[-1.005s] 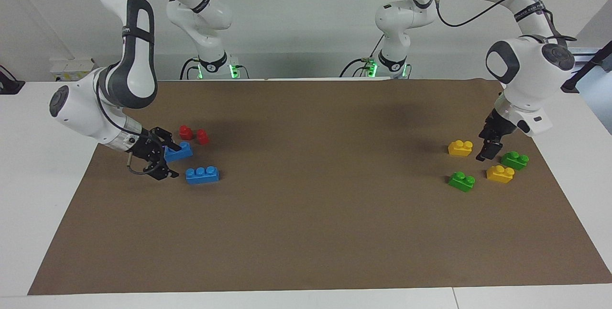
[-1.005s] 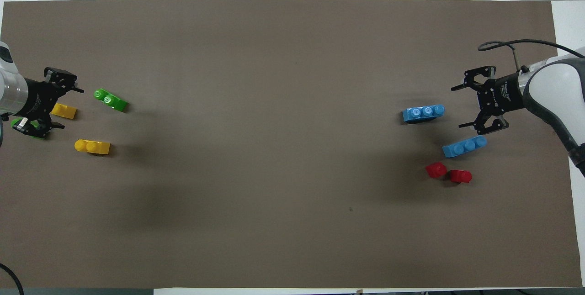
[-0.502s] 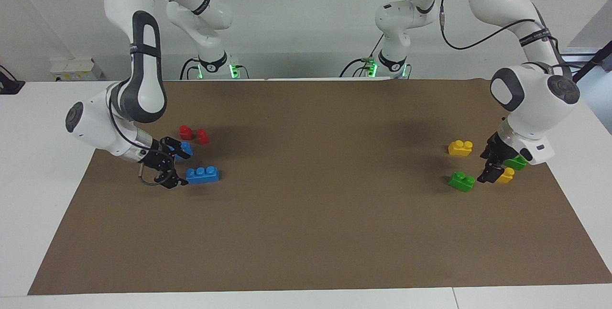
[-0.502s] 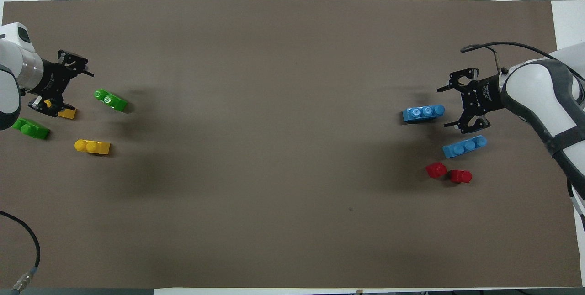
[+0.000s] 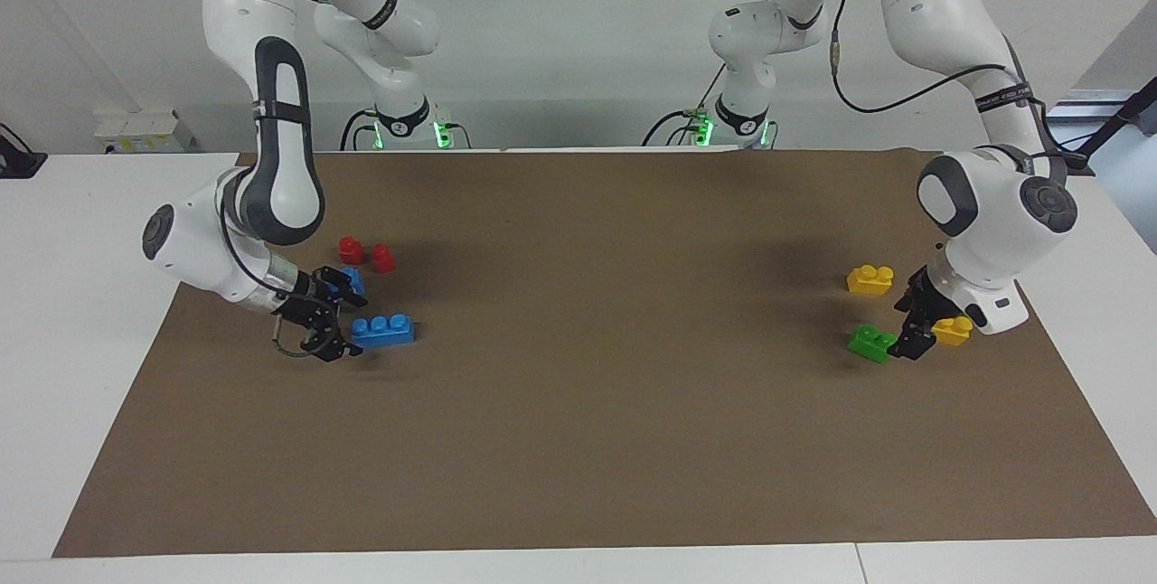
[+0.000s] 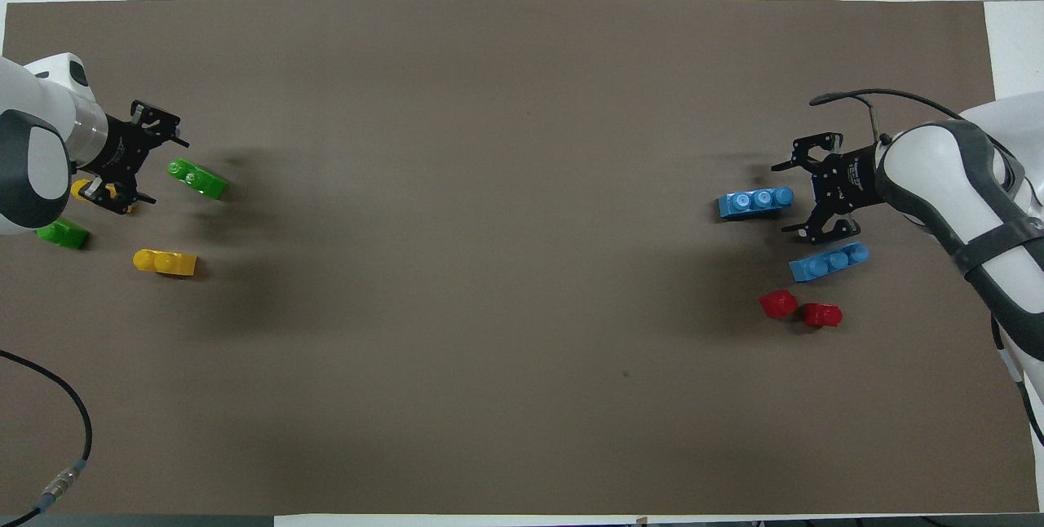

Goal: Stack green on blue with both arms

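Observation:
Two blue bricks lie at the right arm's end. My right gripper (image 5: 347, 327) (image 6: 788, 197) is open and low, its fingers either side of the end of the blue brick (image 5: 383, 329) (image 6: 756, 202) farther from the robots. The other blue brick (image 5: 353, 280) (image 6: 829, 261) lies nearer, partly hidden by the hand in the facing view. My left gripper (image 5: 905, 331) (image 6: 155, 167) is open and low, right beside the green brick (image 5: 872, 343) (image 6: 196, 179) farther from the robots. The second green brick (image 6: 61, 233) is hidden by the arm in the facing view.
Two small red pieces (image 5: 351, 249) (image 5: 384, 258) lie nearer to the robots than the blue bricks. One yellow brick (image 5: 870, 279) (image 6: 165, 262) lies near the green ones; another (image 5: 953, 329) sits under the left wrist. All lie on a brown mat (image 5: 597, 385).
Both grippers moved toward the table's middle and down. The right came from just beyond the farther blue brick to its end. The left left the second green brick for the farther one.

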